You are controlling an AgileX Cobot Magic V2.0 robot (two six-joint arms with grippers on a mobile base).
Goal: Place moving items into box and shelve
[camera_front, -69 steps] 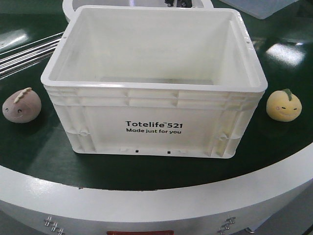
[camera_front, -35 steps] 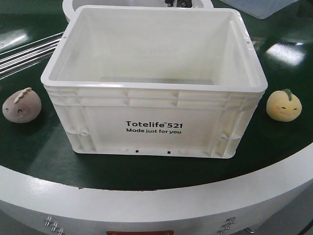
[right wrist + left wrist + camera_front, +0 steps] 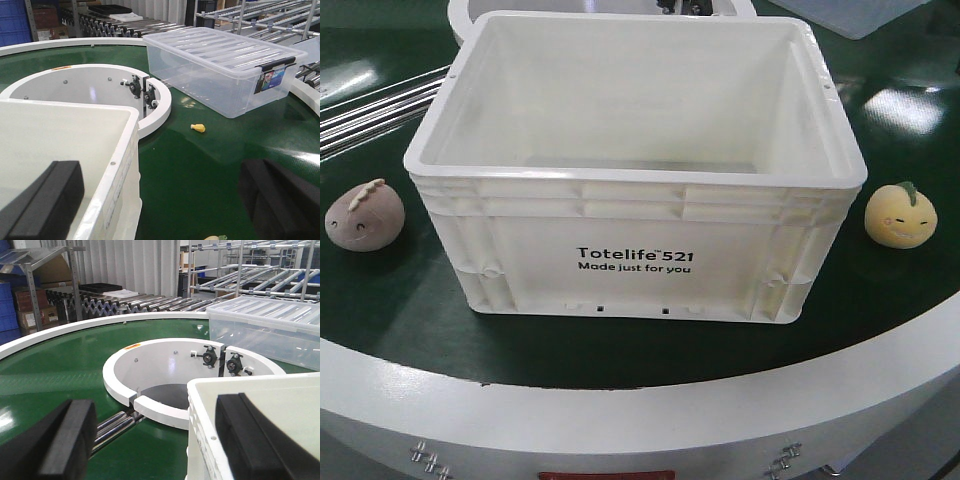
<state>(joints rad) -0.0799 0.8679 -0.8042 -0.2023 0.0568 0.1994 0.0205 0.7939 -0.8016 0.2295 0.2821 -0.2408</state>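
The box (image 3: 635, 178), a large white tote printed "Totelife 521", stands empty in the middle of the green belt. On the belt to its left lies the pinkish-brown plush toy (image 3: 364, 216); to its right lies the yellow plush toy (image 3: 900, 214) with a green leaf. Only a bit of my right gripper shows in the front view, at the upper right edge. My left gripper (image 3: 157, 440) is open high at the box's left side, holding nothing. My right gripper (image 3: 162, 205) is open high off the box's right side (image 3: 120, 160), also holding nothing. The yellow toy's top (image 3: 215, 238) peeks in at the bottom edge.
A clear lidded bin (image 3: 220, 65) sits on the belt behind the box to the right, with a small yellow object (image 3: 198, 128) near it. A white ring hub (image 3: 150, 347) lies behind the box. Metal rollers (image 3: 370, 110) run at left. The belt's white rim (image 3: 620, 410) is near.
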